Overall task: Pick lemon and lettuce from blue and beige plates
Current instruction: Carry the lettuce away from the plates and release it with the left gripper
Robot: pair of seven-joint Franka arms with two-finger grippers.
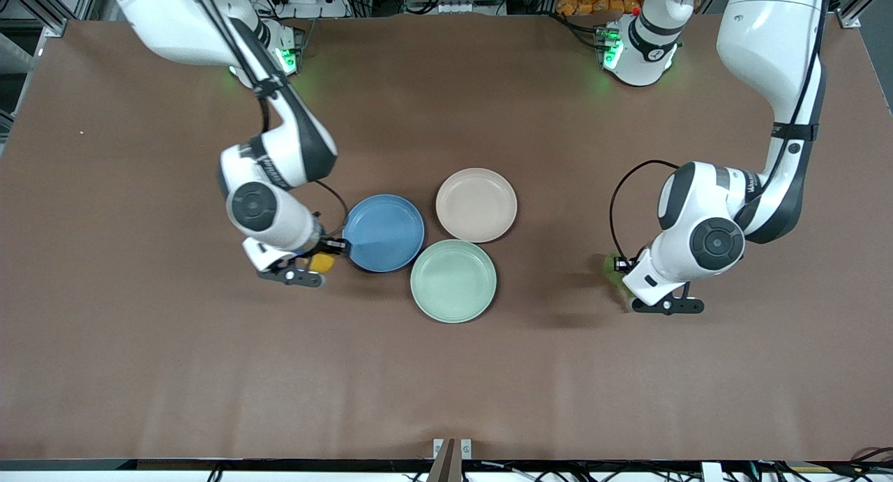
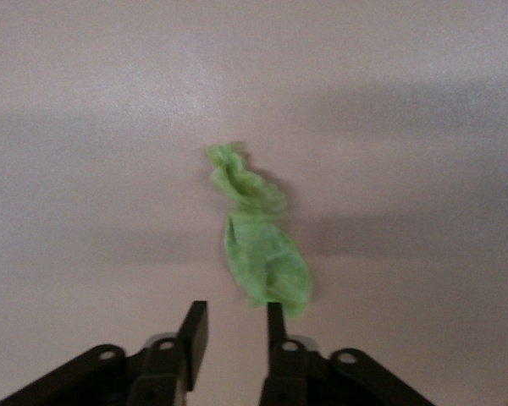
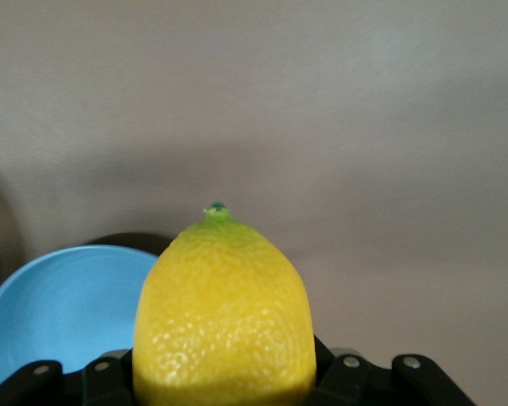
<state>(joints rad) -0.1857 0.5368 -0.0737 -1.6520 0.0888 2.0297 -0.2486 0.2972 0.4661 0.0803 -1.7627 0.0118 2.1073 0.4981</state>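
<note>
Right, front view first: right gripper (image 1: 315,262) sits over bare table just beside the blue plate (image 1: 384,232), toward the right arm's end, w/ the lemon (image 1: 321,262) between its fingers. Blue plate and beige plate (image 1: 476,204) both bare; mint plate (image 1: 453,280) too. Left gripper (image 1: 645,287) is well above the table toward the left arm's end, well apart from the plates; only a green smear of lettuce (image 1: 614,266) shows beside it, mostly hidden by the wrist.

Left wrist view: fingers apart, nothing clamped. Lettuce (image 2: 258,241) lies crumpled on the table straight ahead of the fingertips, long axis running away from them, its close end in line with one fingertip. Blurry, so contact unclear.

Right wrist view: lemon (image 3: 224,313) clamped, stem tip pointing out from the gripper. It hides the fingers; blue plate (image 3: 59,304) partly cut off.
</note>
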